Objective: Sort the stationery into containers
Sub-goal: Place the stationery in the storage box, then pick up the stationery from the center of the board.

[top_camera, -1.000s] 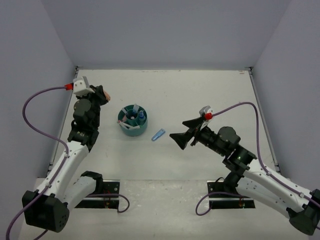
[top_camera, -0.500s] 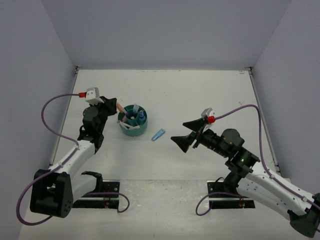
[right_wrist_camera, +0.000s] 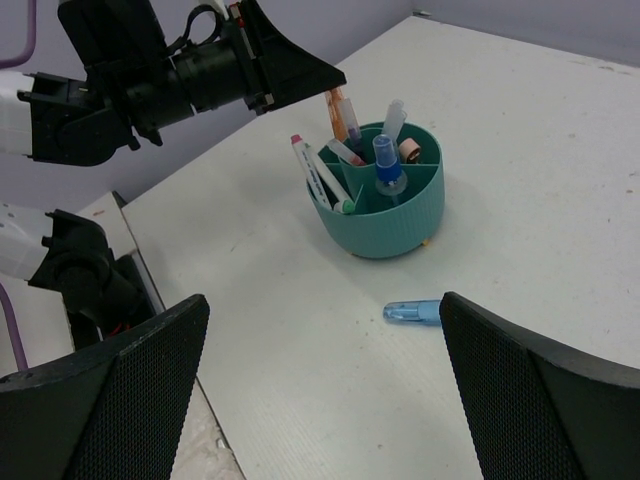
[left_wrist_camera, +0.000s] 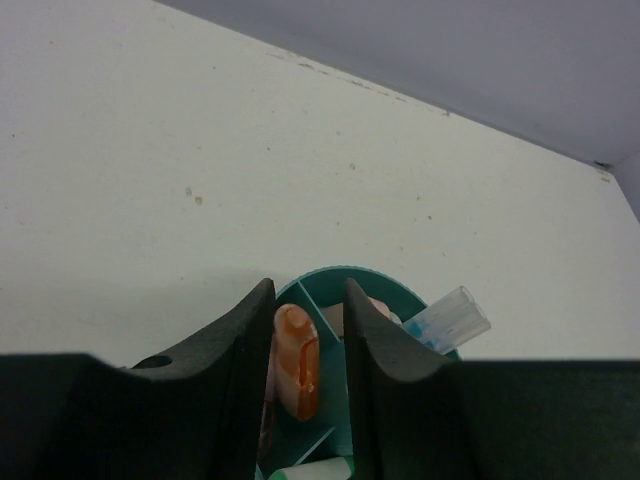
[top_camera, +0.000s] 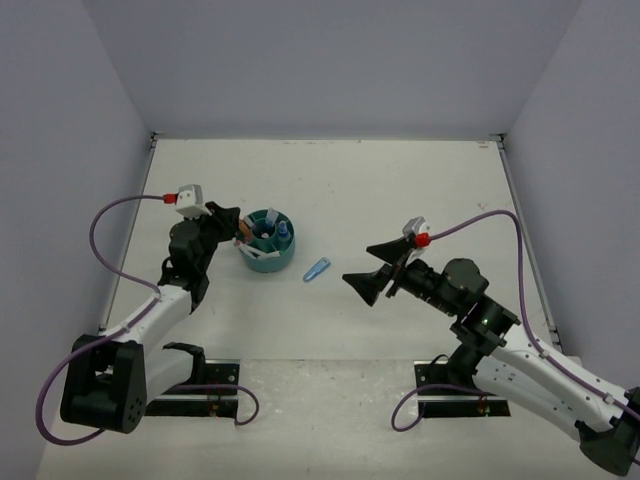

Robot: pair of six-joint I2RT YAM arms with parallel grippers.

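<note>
The round teal organizer point(top_camera: 268, 258) holds several pens and markers. My left gripper point(top_camera: 236, 225) hovers at its left rim. In the left wrist view the jaws stand a little apart around an orange marker point(left_wrist_camera: 297, 360). The marker leans on the left finger point(left_wrist_camera: 235, 350), with a gap on the other side, and stands in a compartment of the organizer point(left_wrist_camera: 340, 275). A light-blue tube point(top_camera: 317, 269) lies on the table right of the organizer. My right gripper point(top_camera: 362, 282) stands wide open and empty a short way right of that light-blue tube point(right_wrist_camera: 412, 312).
In the right wrist view the organizer point(right_wrist_camera: 385, 220) shows a blue-capped bottle point(right_wrist_camera: 388, 165), a pink-tipped white pen point(right_wrist_camera: 315, 175) and the orange marker point(right_wrist_camera: 340, 112). A clear blue pen point(left_wrist_camera: 450, 317) sticks out of it. Walls enclose the table on three sides.
My left arm came down with the orange marker to the organizer's rim, and its jaws have parted. The right arm has barely moved.
</note>
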